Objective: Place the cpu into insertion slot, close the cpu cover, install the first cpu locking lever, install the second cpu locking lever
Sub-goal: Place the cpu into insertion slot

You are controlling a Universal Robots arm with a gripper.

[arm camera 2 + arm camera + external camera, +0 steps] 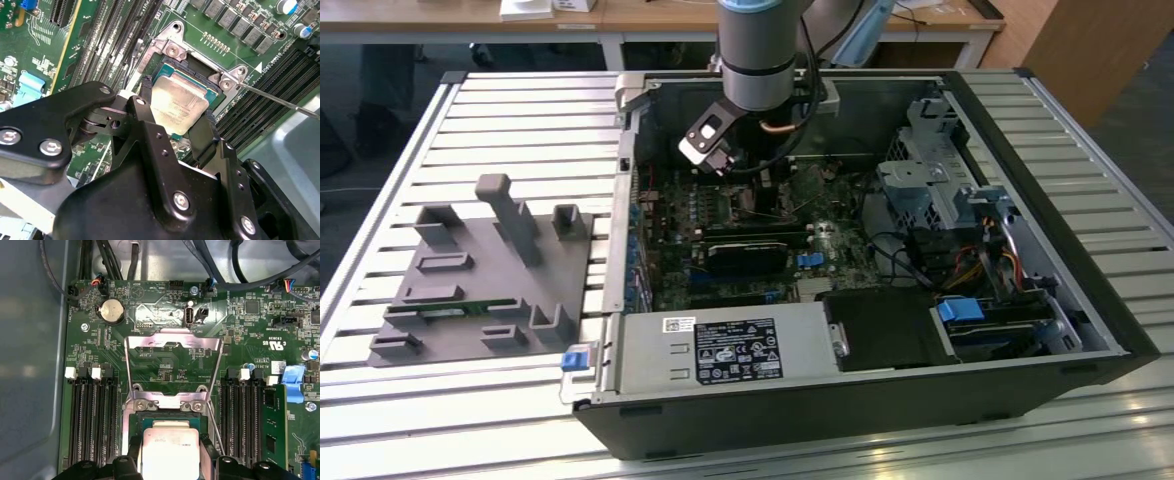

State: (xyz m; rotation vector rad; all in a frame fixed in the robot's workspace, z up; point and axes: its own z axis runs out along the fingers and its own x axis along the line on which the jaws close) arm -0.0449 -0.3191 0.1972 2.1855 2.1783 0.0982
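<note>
- Now the gripper point(175, 114) pinches the cpu point(177, 102) by two sides with its black fingers point(204, 135).
- The cpu sits right at the insertion slot point(197, 64), near the middle of the green motherboard point(85, 305). Whether it is all the way in, nobody can tell.
- Just past the slot, the cpu cover point(140, 341) is flipped open.
- Around it all is the computer case point(1107, 300).

I see a slatted metal table point(507, 110) carrying two things: an open computer case point(881, 405) lying on its side (taking up most of the exterior view's right), and a grey moulded fixture point(480, 285) on the exterior view's left.
</note>
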